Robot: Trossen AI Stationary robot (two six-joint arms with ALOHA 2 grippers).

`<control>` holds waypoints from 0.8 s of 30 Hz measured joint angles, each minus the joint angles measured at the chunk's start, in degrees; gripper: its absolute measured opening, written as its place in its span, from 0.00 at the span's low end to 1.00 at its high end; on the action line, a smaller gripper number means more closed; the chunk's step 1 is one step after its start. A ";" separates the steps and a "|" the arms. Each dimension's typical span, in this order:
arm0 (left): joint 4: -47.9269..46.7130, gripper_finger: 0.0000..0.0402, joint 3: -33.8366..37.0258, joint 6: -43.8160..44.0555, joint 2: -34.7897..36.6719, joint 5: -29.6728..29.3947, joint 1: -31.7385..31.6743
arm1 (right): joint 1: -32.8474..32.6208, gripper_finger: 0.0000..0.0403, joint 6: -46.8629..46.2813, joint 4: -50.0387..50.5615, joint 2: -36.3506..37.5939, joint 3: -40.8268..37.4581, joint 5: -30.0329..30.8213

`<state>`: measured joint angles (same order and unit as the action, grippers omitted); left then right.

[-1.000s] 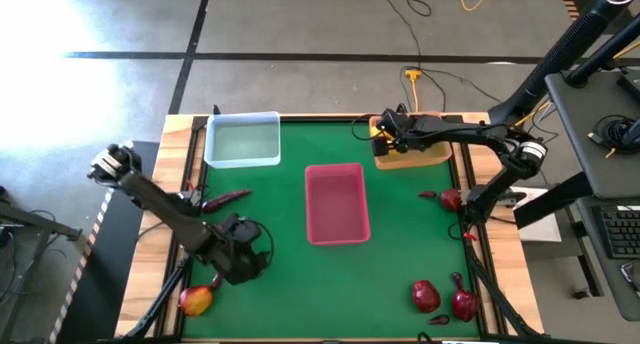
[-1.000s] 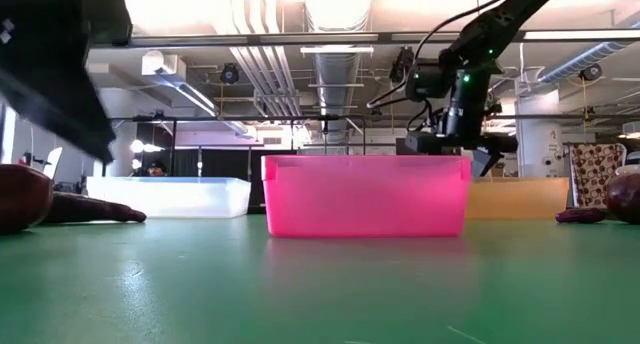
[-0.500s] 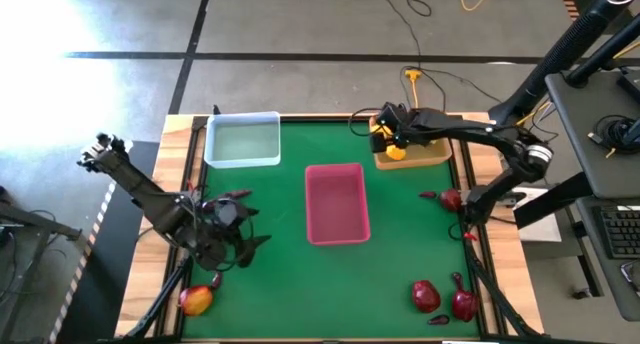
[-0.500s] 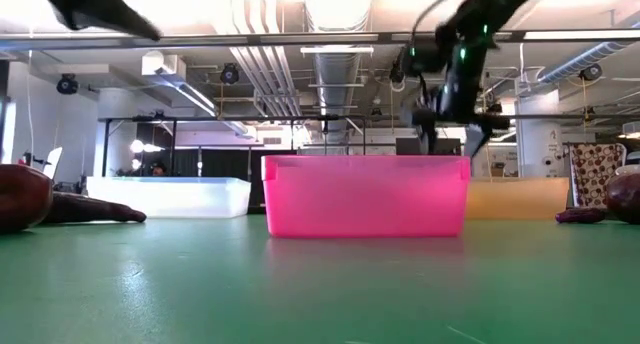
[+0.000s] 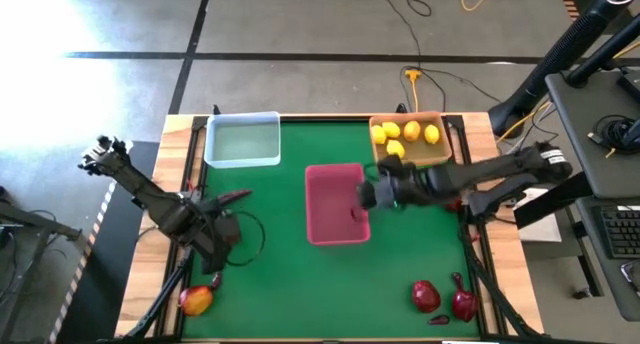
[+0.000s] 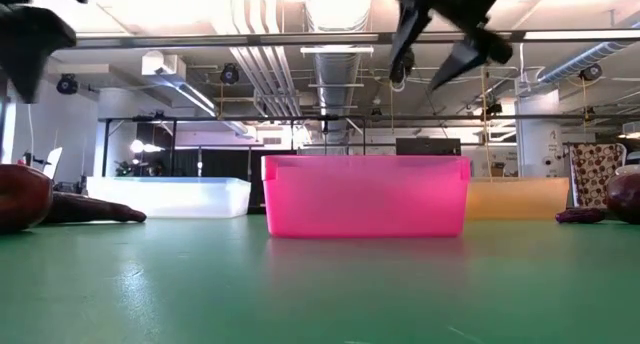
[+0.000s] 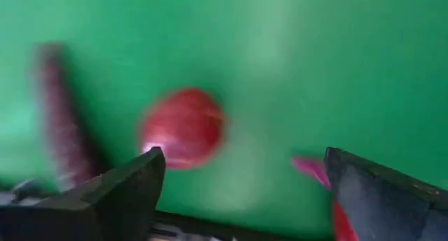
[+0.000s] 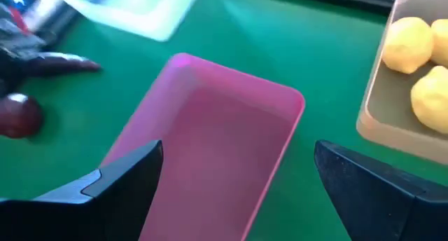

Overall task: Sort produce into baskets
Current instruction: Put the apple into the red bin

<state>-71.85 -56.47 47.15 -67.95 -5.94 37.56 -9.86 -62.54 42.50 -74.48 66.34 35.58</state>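
Green desk: lemons sorted; both empty tools gape, left tool above red fruit, right tool beside pink tray; next, grasp.

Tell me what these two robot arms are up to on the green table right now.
They are sorting produce into trays. Five lemons already lie in the tan tray. The right gripper hangs open and empty over the pink tray's right edge; that tray and the pale blue tray look empty. The left gripper is open near the table's left edge, above a red-yellow fruit, beside a dark maroon piece. More red fruits wait at the right.
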 joint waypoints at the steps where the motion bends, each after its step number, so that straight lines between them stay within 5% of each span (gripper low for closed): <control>1: 0.32 0.93 0.00 -3.60 -0.46 2.70 0.34 | -2.68 0.90 -1.59 0.01 -0.47 0.62 2.72; 11: -1.27 0.99 4.00 -32.54 -0.90 0.48 -1.76 | -19.74 0.90 -12.08 10.08 -10.41 13.89 7.95; 24: 9.69 0.99 12.31 -44.82 -9.88 -2.71 -6.46 | -19.89 0.90 -12.27 19.26 -18.88 23.93 7.96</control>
<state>-62.16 -44.16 2.33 -77.83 -8.66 31.10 -29.74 -74.81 61.76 -93.37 90.27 43.54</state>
